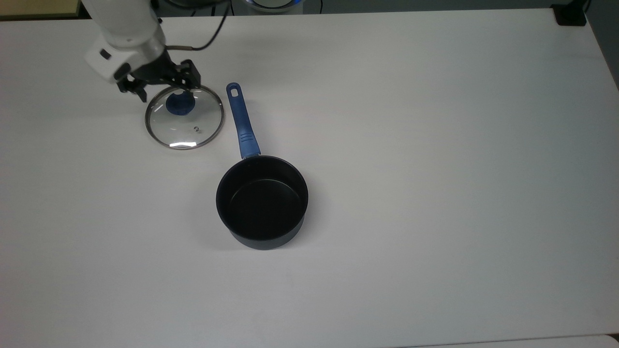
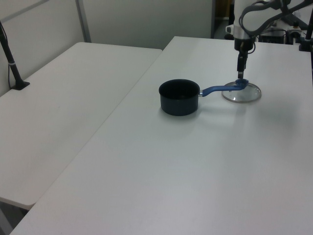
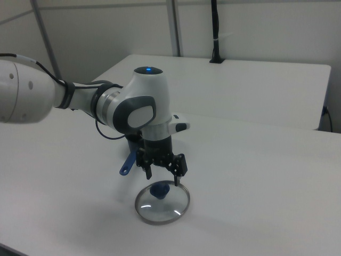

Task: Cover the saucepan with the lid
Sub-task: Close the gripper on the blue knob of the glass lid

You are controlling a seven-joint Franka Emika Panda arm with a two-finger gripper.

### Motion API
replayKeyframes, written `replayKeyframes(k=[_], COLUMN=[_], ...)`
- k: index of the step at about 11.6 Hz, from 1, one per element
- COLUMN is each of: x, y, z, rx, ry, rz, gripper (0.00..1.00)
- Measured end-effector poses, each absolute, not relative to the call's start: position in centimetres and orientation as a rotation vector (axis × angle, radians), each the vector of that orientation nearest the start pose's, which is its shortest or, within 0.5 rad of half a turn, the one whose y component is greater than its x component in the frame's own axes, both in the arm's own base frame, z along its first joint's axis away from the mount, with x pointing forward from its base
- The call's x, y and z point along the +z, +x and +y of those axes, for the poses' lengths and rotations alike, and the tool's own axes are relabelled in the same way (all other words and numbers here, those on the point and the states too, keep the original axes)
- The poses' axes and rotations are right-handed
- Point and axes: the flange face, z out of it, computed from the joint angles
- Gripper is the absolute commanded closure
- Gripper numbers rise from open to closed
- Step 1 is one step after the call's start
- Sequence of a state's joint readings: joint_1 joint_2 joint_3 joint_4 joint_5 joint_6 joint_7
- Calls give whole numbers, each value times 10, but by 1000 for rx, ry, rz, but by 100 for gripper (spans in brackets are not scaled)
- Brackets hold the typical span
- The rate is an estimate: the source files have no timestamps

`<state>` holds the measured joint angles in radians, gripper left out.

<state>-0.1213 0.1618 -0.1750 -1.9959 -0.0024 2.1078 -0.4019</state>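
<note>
Two pieces lie apart on the white table

One lid (image 1: 184,117) lies flat on the table (image 1: 435,145), just beside the blue handle (image 1: 242,121) of the saucepan (image 1: 261,200). The saucepan stands open and empty, nearer the top view's bottom. The gripper (image 3: 162,176) hangs above the blue knob (image 3: 159,190) of the lid, with its fingers (image 3: 178,181) spread wide and holding nothing. In the left view the handle crosses in front of the lid's edge. A second table (image 2: 63,98) stands at the left view's left.
</note>
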Motion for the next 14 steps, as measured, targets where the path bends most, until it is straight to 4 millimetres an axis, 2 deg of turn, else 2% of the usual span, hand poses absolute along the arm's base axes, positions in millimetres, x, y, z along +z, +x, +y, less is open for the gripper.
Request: replayKeyframes(k=[3, 4, 6, 9, 11, 12, 13, 14], x=[357, 350, 336, 335, 343, 354, 364, 372], y=[561, 562, 563, 562, 557, 553, 549, 546], z=[-150, -147, -138, -139, -150, -159, -166, -170], rx=[113, 121, 147, 150, 158, 160, 159, 154], ry=[-3140, -3139, -3130, -3129, -3126, -3121, -3118, -3117], rz=[-202, -210, -234, -230, -203, -206, -206, -199], gripper=[1, 15, 62, 68, 66, 27, 0, 0])
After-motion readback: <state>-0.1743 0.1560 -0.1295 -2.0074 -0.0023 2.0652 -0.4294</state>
